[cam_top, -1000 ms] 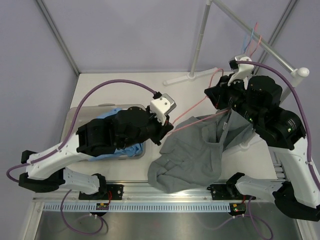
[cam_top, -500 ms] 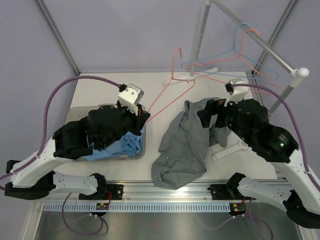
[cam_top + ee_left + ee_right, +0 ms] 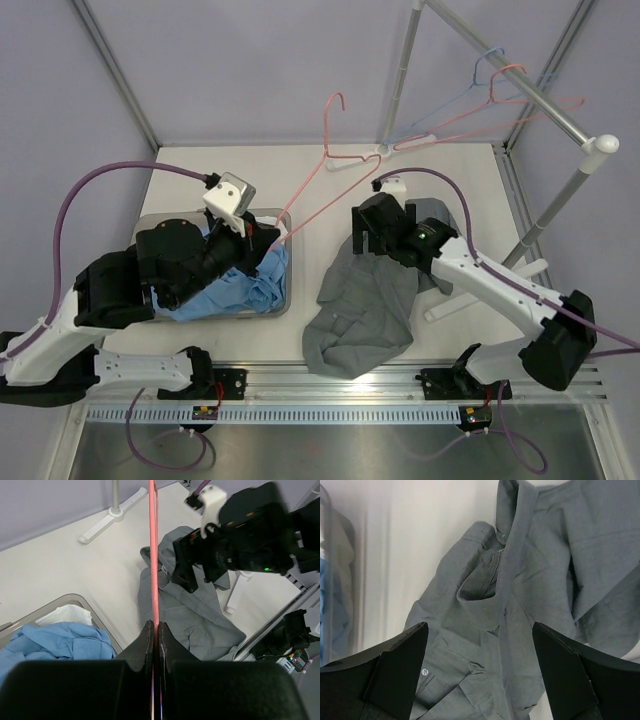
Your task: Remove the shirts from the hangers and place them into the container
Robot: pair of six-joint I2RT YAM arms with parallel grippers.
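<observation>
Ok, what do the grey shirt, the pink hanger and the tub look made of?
Grey shirt: woven fabric, matte, with soft creases and stitched seams.
Pink hanger: thin stiff wire, probably coated, in a smooth, even pink.
Tub: apparently translucent greyish plastic, with a smooth rounded rim.

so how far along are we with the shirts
Done: the blue shirt and white shirt lie in the container, and the grey shirt is off its hanger, lying on the table. In hand: the left gripper is shut on the bare pink hanger; the right gripper hangs open over the grey shirt. Left: get that shirt into the container.
</observation>
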